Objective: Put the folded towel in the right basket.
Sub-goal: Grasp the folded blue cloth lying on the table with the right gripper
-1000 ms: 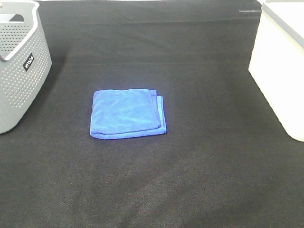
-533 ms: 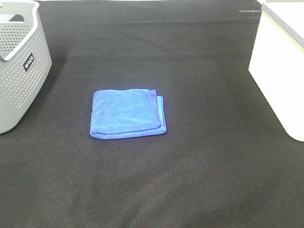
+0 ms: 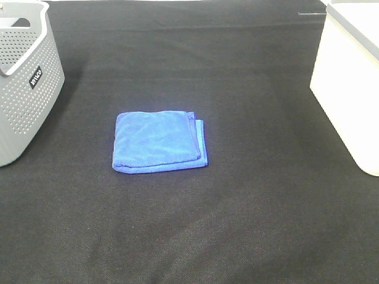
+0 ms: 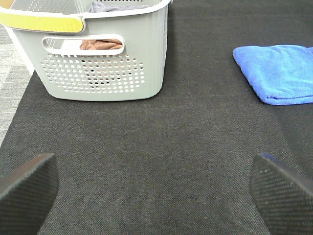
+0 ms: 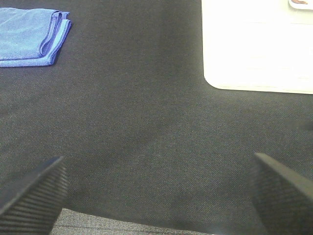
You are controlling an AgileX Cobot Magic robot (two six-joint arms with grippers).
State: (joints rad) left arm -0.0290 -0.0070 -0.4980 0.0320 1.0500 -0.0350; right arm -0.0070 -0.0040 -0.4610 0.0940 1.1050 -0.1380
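Note:
A folded blue towel lies flat on the black table cloth, left of centre. It also shows in the left wrist view and the right wrist view. The right basket is white and stands at the right edge; its wall shows in the right wrist view. Neither gripper shows in the high view. My left gripper is open and empty, well short of the towel. My right gripper is open and empty, between the towel and the white basket.
A grey perforated basket stands at the left edge. In the left wrist view it holds some cloth. The black cloth's near edge shows in the right wrist view.

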